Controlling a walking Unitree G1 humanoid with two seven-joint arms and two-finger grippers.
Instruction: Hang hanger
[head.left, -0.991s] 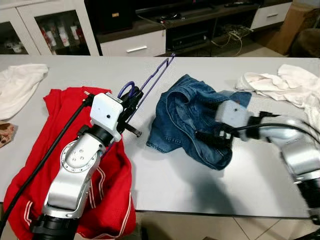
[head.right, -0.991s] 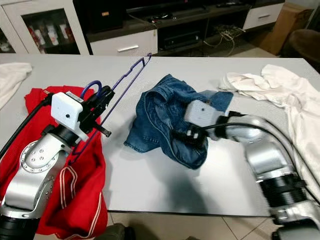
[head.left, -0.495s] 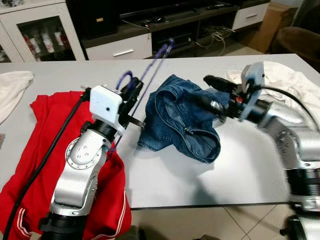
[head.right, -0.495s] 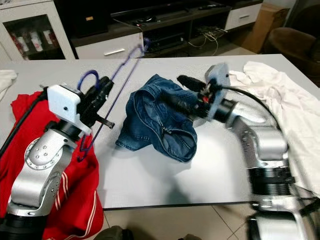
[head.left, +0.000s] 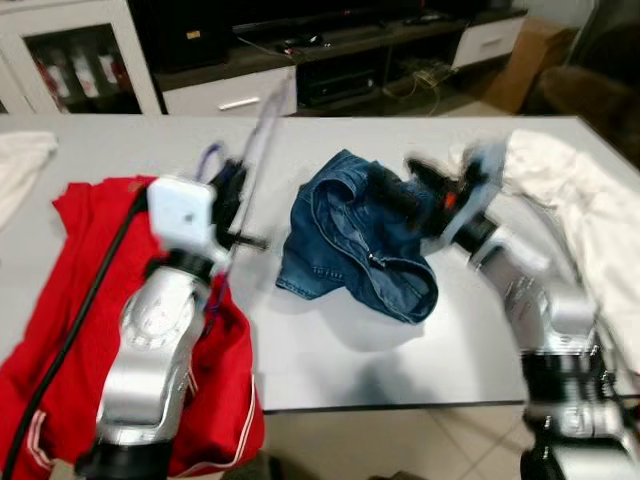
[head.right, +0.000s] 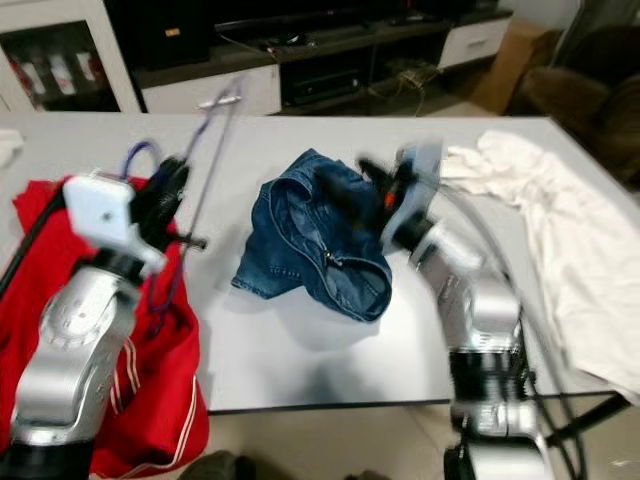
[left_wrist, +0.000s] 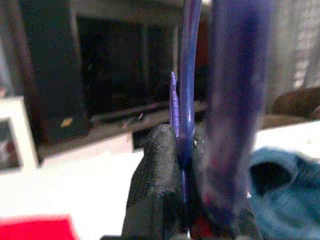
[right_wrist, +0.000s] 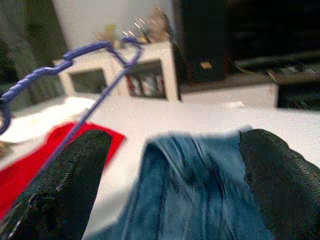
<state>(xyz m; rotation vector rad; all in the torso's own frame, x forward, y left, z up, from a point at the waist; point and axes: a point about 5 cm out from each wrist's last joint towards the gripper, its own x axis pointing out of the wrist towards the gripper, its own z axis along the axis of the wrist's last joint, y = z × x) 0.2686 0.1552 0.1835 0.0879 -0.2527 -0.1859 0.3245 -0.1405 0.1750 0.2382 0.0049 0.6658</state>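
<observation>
A purple wire hanger (head.left: 258, 135) stands tilted above the grey table (head.left: 420, 350), and my left gripper (head.left: 232, 192) is shut on it near the hook. In the left wrist view the black fingers (left_wrist: 157, 170) pinch the hanger's wire (left_wrist: 187, 100). A crumpled pair of blue jeans (head.left: 350, 240) lies in the middle of the table. My right gripper (head.left: 405, 190) hovers over the jeans' far side, open and holding nothing. The right wrist view looks between its spread fingers (right_wrist: 65, 185) at the jeans (right_wrist: 200, 200) and the hanger (right_wrist: 85, 55) beyond.
A red garment (head.left: 80, 300) hangs over the table's near left edge under my left arm. White cloth (head.left: 575, 200) lies at the right, and more white cloth (head.left: 15, 170) at the far left. A low TV cabinet (head.left: 240, 100) stands behind the table.
The right gripper has come up off the jeans and swung toward the hanger, now open. The left arm has raised the hanger more upright. The view is blurred and shifted.
</observation>
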